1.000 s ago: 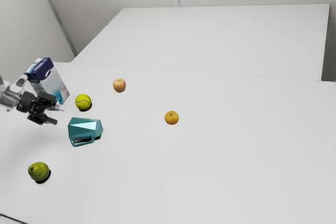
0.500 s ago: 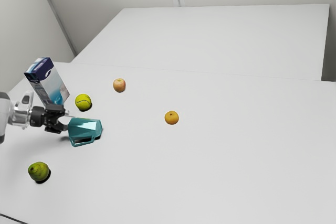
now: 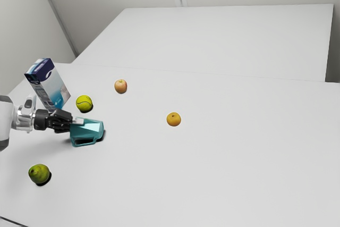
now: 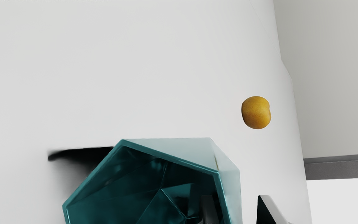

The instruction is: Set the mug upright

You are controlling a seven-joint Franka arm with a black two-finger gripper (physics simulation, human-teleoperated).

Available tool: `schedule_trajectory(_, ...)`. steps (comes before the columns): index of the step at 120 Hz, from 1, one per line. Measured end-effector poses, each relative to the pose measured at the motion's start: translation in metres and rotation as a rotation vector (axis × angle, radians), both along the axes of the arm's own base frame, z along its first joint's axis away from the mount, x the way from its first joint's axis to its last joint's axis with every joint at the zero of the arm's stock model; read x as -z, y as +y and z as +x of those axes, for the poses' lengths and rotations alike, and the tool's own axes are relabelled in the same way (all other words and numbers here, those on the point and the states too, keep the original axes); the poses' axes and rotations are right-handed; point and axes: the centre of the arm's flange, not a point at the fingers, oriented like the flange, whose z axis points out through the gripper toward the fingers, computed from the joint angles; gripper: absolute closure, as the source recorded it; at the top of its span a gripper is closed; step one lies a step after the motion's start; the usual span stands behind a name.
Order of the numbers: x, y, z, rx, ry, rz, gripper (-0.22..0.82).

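The gripper [image 3: 77,122] is at the open end of the teal mug [image 3: 91,128] in the exterior view. The mug lies on its side, mouth toward my hand and base toward the exterior view's right, handle on its near side. In the wrist view the gripper [image 4: 234,197] stands open astride the wall of the mug [image 4: 117,186]. One finger [image 4: 208,210] reaches inside the mouth, the other is outside, with a gap visible between it and the wall.
On the table [image 3: 223,158] are a tennis ball [image 3: 84,103] and a carton [image 3: 49,86] beyond the mug, a green pear-like fruit [image 3: 39,173] on the near side, an apple [image 3: 120,86], and an orange fruit [image 3: 173,119] farther right.
My hand has moved toward the exterior view's right, up to the mug's mouth, and its fingers now overlap the rim. The mug has shifted very slightly; the other objects stayed put.
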Motion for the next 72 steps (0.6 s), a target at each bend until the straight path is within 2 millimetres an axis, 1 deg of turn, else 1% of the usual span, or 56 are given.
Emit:
schedule_trajectory(16, -0.003, -0.006, 0.004, 0.015, -0.011, -0.001, 0.70)
schedule_trajectory(31, -0.013, -0.011, 0.009, 0.029, -0.029, 0.002, 0.74)
schedule_trajectory(40, -0.025, -0.014, 0.012, 0.037, -0.049, 0.010, 0.76)
schedule_trajectory(47, -0.046, -0.021, 0.019, 0.057, -0.083, 0.025, 0.76)
schedule_trajectory(52, -0.063, -0.035, 0.031, 0.094, -0.108, 0.043, 0.77)
schedule_trajectory(60, -0.098, -0.060, 0.064, 0.212, -0.137, 0.141, 0.77)
schedule_trajectory(67, -0.134, -0.085, 0.099, 0.353, -0.146, 0.286, 0.78)
schedule_trajectory(72, -0.151, -0.106, 0.119, 0.442, -0.139, 0.384, 0.78)
